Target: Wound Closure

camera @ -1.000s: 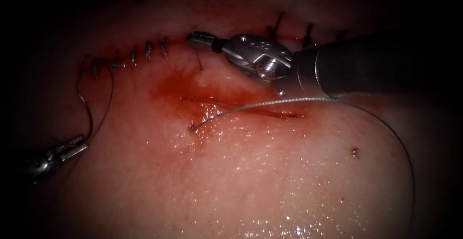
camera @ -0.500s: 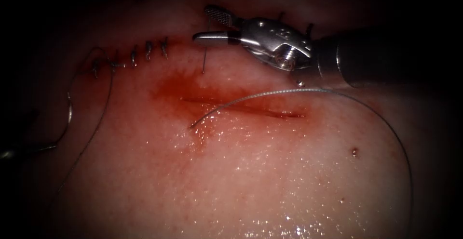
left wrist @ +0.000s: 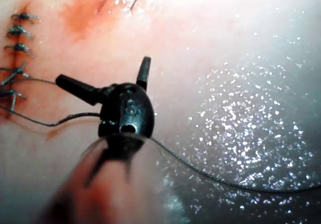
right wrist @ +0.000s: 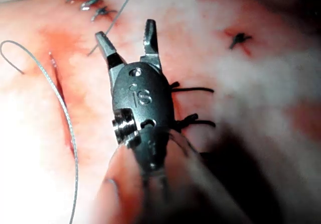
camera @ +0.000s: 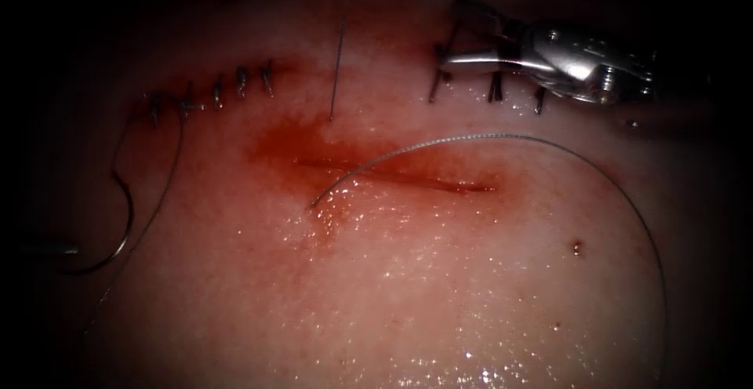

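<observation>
Tissue point(camera: 439, 295): pale pink pork belly, wet and glistening with specks of light; the edges of the endoscope view fall off into dark.
Red fluid point(camera: 290, 142): a smear over the left end of the cut, thinner further along it.
Cut point(camera: 392, 173): a thin, dark red line across the middle, with no stitch across it.
Right tool point(camera: 451, 34): above the cut towards its right end, jaws parted and holding nothing (the right wrist view point(right wrist: 125, 29) shows this clearly).
Left tool point(left wrist: 100, 68): in its own wrist view the jaws are splayed wide and empty, hovering over bare tissue, with a strand passing close by.
Thread point(camera: 549, 142): one end lies at the cut's left part, then arcs over it and away to the right.
Looser strand point(camera: 125, 216): curls down from the left stitches.
Stitches: a dark row up on the left point(camera: 227, 87), and more under the right tool point(camera: 494, 83).
Needle: I cannot pick it out for certain.
Sliver point(camera: 337, 67): thin, straight and dark, standing in the tissue above the cut's left end; whether it is needle or thread end I cannot tell.
</observation>
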Tool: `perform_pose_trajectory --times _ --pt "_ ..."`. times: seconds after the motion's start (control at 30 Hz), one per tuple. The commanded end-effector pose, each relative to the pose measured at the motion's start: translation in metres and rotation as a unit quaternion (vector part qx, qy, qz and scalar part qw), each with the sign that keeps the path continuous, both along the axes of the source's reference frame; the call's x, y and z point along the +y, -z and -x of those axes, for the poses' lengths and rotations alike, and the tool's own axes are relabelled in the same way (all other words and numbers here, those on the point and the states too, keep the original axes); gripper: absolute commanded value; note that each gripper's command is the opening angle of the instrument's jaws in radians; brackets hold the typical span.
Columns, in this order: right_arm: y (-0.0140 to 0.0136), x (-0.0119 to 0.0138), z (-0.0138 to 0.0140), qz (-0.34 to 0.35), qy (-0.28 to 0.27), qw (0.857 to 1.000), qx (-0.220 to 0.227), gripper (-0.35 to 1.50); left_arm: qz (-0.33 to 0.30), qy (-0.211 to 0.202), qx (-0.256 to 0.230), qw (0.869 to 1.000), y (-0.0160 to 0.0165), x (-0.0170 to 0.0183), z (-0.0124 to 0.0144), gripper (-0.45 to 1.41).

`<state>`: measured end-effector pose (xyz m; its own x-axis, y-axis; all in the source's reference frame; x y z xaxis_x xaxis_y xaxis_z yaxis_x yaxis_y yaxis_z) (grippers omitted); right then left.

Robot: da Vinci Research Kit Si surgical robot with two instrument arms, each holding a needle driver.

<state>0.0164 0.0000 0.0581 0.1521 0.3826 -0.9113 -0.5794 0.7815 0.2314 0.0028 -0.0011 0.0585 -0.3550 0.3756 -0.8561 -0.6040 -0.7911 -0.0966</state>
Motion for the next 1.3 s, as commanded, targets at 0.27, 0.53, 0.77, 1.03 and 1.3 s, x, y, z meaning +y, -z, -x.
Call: perform_pose_trajectory --times 0.27,0.53,0.77,1.03,1.3 --pt "0.0033 -0.0009 0.0053 0.027 0.047 0.989 -0.135 1.26 0.035 -0.059 0.055 0.996 -0.0004 -0.0009 0.0131 1.19" --pt "0.0026 -0.0032 0.0046 -0.031 0.088 0.969 -0.231 1.23 0.042 -0.079 0.094 0.991 0.0005 0.0003 0.0231 1.18" --pt "0.0011 -0.0057 0.0030 -0.075 0.133 0.950 -0.274 1.20 0.029 -0.084 0.093 0.992 0.0031 0.0023 0.0290 1.13" --pt "0.0009 -0.0059 0.0030 -0.073 0.149 0.939 -0.300 1.11 0.036 -0.098 0.182 0.978 0.0029 0.0043 0.0326 1.04" --pt "0.0008 -0.0058 0.0049 -0.074 0.138 0.910 -0.385 1.03 0.044 -0.120 0.239 0.963 0.0018 0.0065 0.0382 1.01"
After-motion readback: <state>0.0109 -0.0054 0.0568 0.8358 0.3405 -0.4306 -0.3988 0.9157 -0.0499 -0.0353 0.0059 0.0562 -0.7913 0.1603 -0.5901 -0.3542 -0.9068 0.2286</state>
